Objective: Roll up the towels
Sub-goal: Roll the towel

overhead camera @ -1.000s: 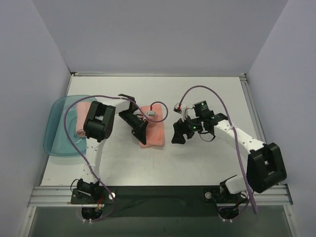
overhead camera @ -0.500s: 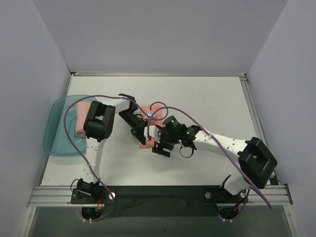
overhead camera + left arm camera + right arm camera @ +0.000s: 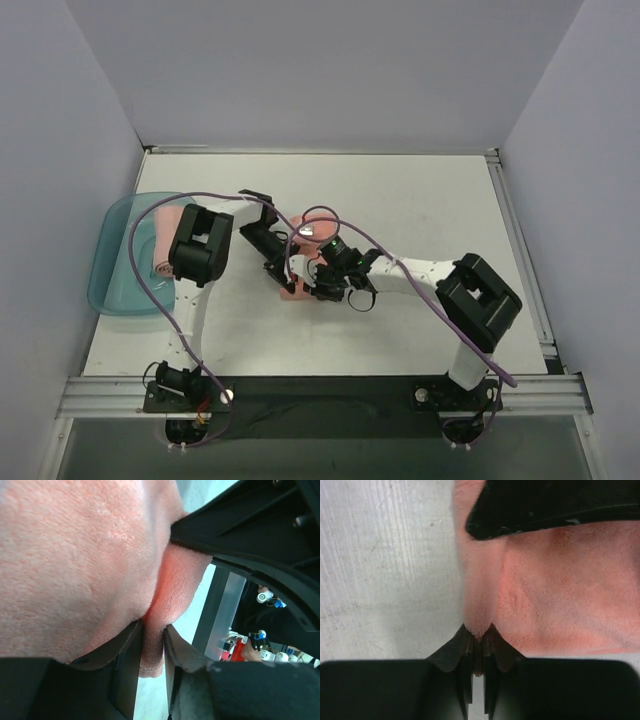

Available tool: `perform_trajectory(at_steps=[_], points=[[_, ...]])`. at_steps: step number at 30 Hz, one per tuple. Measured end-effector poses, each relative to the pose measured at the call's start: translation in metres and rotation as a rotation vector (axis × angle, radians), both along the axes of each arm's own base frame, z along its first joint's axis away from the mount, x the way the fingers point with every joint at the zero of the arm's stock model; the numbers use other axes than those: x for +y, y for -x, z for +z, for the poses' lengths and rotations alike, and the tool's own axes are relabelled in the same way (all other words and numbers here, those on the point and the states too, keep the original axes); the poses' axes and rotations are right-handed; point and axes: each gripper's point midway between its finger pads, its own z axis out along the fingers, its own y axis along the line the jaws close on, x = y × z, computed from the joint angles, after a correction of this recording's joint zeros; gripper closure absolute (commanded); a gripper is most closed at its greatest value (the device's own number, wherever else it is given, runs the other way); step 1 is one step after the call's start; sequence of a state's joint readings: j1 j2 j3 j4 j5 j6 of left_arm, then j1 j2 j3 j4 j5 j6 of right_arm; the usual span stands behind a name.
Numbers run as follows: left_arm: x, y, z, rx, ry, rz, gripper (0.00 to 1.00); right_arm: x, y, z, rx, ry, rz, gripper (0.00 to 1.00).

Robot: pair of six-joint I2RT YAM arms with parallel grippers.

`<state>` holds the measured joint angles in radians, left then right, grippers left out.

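- Scene from the left: a translucent teal plastic tray [image 3: 108, 285] sits at the left edge of the white counter [image 3: 430, 190].
- Inside it lies a salmon-pink soft fabric towel [image 3: 160, 245], long side running front to back. The left arm covers its right edge, so I can't tell how neatly it's rolled.
- The left gripper [image 3: 287, 276] reaches from the tray side toward mid-counter, tipped down onto the other cloth. In its own wrist view [image 3: 152, 632] the jaws are nearly together with a ridge of pink pile squeezed between them, so they're clamped on the cloth.
- That cloth is a second salmon-pink soft fabric towel [image 3: 292, 293] [image 3: 75, 555] [image 3: 560, 580], lying around the middle of the counter, well apart from the tray. From above most of it is hidden under the two grippers. The left gripper's small white wrist camera shows over its far end.
- The right gripper [image 3: 313, 287] comes in from the right and meets the left one over this towel, almost touching. Its wrist view [image 3: 479, 637] shows the jaws pressed together on the near tip of a raised fold.
- That fold runs straight from the right jaws up to the black finger of the left gripper, so both arms pinch the same ridge, one at each end.
- The rest of the towel lies flat to the right of the fold, with bare counter to its left.
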<state>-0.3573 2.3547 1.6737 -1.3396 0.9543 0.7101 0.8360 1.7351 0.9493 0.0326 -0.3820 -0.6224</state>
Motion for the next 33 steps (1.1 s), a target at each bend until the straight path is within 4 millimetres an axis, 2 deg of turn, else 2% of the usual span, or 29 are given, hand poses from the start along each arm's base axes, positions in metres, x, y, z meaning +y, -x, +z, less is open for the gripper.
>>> perform_trajectory(at_steps=[6,10,17,20,21,23,26,29,31,33], points=[[0.005,0.017,0.008,0.075,0.040,0.052,0.46,-0.004,-0.012,0.014,0.188,-0.086,-0.086,1.00],[0.017,0.023,0.019,0.064,0.055,0.098,0.39,-0.007,-0.002,0.023,0.333,-0.125,-0.103,1.00],[0.044,-0.004,0.055,-0.135,0.097,0.235,0.36,-0.010,0.022,0.013,0.595,-0.128,-0.156,1.00],[0.057,-0.017,0.069,-0.278,0.096,0.278,0.34,-0.007,0.026,0.005,0.706,-0.117,-0.182,1.00],[0.060,-0.019,0.073,-0.336,0.093,0.283,0.30,-0.005,0.026,0.003,0.739,-0.119,-0.191,1.00],[0.064,-0.019,0.084,-0.462,0.079,0.279,0.28,-0.005,0.026,0.001,0.799,-0.128,-0.209,1.00],[0.057,-0.012,0.101,-0.693,0.070,0.213,0.28,-0.006,0.025,0.001,0.876,-0.140,-0.240,1.00],[0.035,0.006,0.107,-0.884,0.090,0.082,0.28,-0.003,0.020,0.001,0.949,-0.151,-0.266,1.00],[0.019,0.020,0.100,-0.979,0.097,-0.019,0.28,-0.001,0.017,0.001,1.007,-0.151,-0.285,1.00],[0.008,0.034,0.081,-1.065,0.086,-0.132,0.28,0.001,0.015,0.000,1.050,-0.152,-0.294,1.00]])
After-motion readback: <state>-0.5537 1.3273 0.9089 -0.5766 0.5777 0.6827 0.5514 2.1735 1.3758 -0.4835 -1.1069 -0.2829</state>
